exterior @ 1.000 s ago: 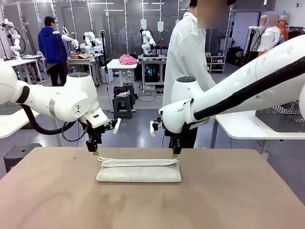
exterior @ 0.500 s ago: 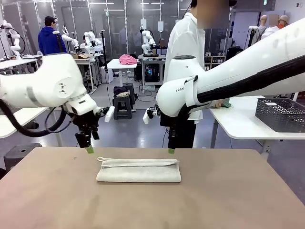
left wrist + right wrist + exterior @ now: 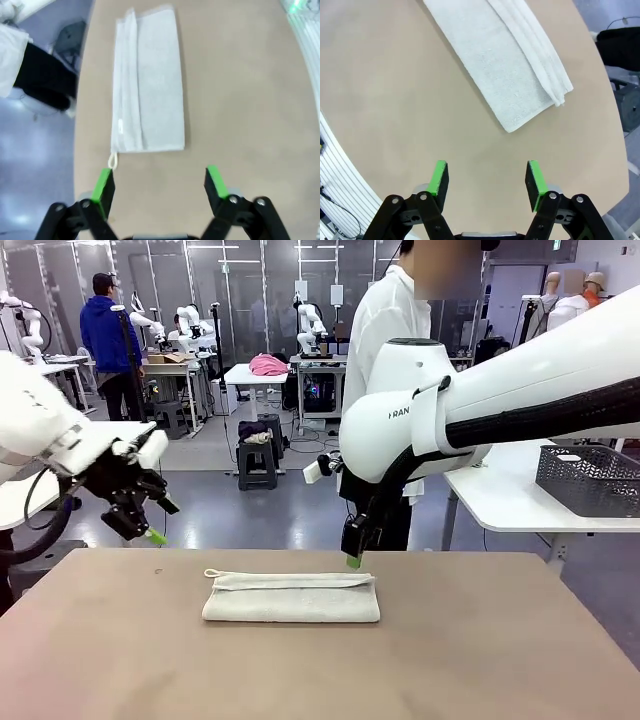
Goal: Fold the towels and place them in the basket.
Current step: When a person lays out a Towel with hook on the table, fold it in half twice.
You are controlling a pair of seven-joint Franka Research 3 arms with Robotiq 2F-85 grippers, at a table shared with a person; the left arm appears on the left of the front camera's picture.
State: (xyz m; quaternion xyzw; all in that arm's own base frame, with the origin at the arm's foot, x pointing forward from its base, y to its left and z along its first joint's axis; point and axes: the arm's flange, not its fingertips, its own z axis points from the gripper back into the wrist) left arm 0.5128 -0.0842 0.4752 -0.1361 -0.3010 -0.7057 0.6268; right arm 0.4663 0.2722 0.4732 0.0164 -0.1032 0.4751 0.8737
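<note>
Since the off-white towel [image 3: 291,597] lies folded on the table [image 3: 500,660], we judge stowing it remains, our left gripper [image 3: 159,182] and right gripper [image 3: 487,180] open wide, empty.

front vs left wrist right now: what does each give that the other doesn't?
Front adds: right gripper by the far right corner of the towel, dark mesh basket on the side table. Left wrist adds: small tag on the towel's edge, the gap between its green pads. Shared: the folded off-white towel, its loop, the open left gripper.
</note>
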